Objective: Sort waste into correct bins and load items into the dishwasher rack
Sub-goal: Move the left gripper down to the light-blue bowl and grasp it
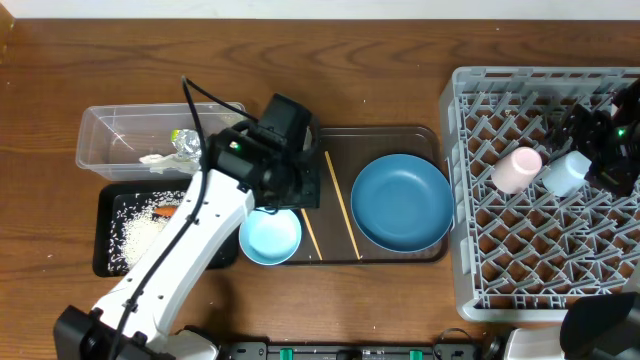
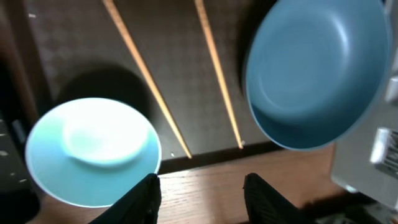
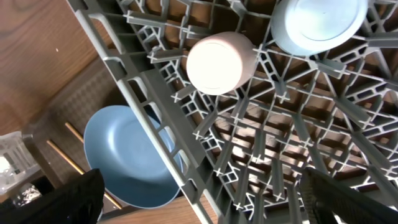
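The large blue plate [image 1: 402, 201] lies on the brown serving tray, with two wooden chopsticks [image 1: 344, 205] left of it and the pale blue bowl [image 1: 270, 237] at the tray's front left. My left gripper [image 2: 202, 196] is open and empty, hanging just behind the bowl [image 2: 93, 149] and above the chopsticks [image 2: 217, 78]. The pink cup [image 1: 516, 169] and light blue cup [image 1: 566, 172] lie in the grey dishwasher rack [image 1: 470, 260]. My right gripper [image 3: 205, 199] is open and empty above the rack, near the pink cup [image 3: 217, 62]. The clear tub [image 1: 100, 130] holds a wrapper [image 1: 186, 141] and napkin [image 1: 160, 158]. The black tray [image 1: 110, 255] holds rice and an orange piece [image 1: 165, 211].
The brown serving tray [image 1: 400, 135] sits between the bins and the rack. The left arm [image 1: 190, 240] reaches across the black tray. Bare wooden table lies behind and in front of the tray.
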Available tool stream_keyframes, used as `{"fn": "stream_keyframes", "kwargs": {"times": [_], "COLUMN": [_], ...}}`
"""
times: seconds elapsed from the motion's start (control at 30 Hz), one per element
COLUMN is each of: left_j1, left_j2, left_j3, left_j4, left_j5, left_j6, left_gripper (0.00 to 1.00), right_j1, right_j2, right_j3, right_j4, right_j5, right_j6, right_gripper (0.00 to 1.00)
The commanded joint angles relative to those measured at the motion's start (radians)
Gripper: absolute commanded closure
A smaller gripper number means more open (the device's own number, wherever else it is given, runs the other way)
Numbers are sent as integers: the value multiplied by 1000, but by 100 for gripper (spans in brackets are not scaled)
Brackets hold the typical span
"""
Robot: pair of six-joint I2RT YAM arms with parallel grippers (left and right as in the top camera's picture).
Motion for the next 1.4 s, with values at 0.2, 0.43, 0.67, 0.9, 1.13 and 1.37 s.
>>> {"fn": "stream_keyframes", "kwargs": {"times": [0.2, 0.43, 0.67, 0.9, 1.13, 1.37], "left_j1": [-23, -23, -12, 66, 169, 170], "left_j2": [2, 8, 8, 8, 8, 8], "left_j3": [-5, -19, -73, -155, -225, -354], "left_j4": [2, -11, -45, -40, -36, 14], "left_j5": [-126, -167, -294, -307, -290, -291], "left_j6": [-62, -61, -91, -106, -90, -64], "left_gripper": [50, 48, 41, 40, 41, 41], "right_j1": [-8, -8, -8, -8, -8, -8], "right_j2": [-3, -3, -3, -3, -3, -3], "right_j3": [16, 16, 16, 16, 16, 16], "right_j4": [-1, -1, -1, -1, -1, -1], "right_j5": [-23, -23, -23, -23, -23, -23], "right_j6": [-14, -14, -14, -14, -14, -14], "right_gripper": [1, 1, 1, 1, 1, 1]}}
